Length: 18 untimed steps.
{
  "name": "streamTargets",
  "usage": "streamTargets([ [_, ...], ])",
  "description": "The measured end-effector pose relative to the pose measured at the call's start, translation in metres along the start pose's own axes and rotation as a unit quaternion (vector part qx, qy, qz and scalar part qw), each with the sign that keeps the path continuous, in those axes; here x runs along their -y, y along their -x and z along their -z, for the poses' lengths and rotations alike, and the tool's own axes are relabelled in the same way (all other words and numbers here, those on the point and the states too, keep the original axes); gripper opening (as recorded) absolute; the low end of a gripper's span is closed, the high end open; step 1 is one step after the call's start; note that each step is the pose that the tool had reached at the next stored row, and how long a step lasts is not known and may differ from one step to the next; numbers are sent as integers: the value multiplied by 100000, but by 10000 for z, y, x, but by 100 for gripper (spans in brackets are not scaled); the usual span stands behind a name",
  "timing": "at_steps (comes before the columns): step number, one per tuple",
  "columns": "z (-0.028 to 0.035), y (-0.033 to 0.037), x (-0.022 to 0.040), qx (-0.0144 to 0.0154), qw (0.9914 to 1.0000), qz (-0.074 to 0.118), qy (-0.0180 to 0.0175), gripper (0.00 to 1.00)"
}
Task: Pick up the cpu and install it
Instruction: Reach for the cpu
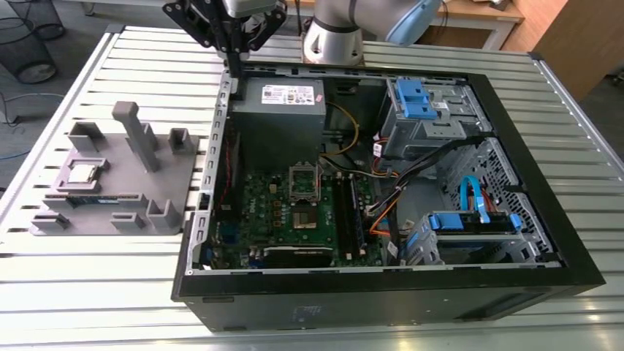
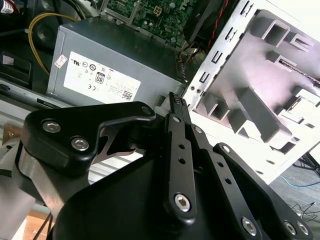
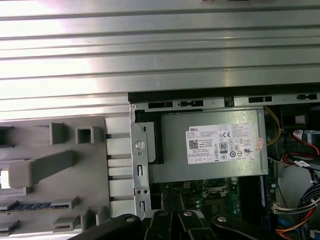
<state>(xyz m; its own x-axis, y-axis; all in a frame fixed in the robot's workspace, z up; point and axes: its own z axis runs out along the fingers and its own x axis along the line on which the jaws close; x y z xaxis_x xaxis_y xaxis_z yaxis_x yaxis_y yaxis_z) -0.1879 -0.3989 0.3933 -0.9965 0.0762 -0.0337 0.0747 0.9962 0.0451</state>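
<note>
Black pincer [image 2: 175, 99] closed, empty, small silvery square cpu [image 1: 81, 173] flat on grey holder tray [image 1: 177, 179]

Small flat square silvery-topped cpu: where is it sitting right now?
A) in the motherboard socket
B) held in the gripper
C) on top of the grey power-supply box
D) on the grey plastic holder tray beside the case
D: in the exterior view the cpu lies on the grey plastic holder tray, apart from the black gripper, which is shut and holds nothing.
</note>
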Motion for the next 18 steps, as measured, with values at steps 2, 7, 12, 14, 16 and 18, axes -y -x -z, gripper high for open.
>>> streamTargets([
  [2,0,-14,1,14,100000,-3,3,11],
  [7,1,-22,1,9,100000,0,1,11],
  [12,1,-26,2,9,100000,-5,1,11],
  [14,1,-35,3,11,100000,-5,3,11],
  [16,1,-48,4,7,100000,0,1,11],
  [18,2,-65,5,8,100000,2,1,11],
])
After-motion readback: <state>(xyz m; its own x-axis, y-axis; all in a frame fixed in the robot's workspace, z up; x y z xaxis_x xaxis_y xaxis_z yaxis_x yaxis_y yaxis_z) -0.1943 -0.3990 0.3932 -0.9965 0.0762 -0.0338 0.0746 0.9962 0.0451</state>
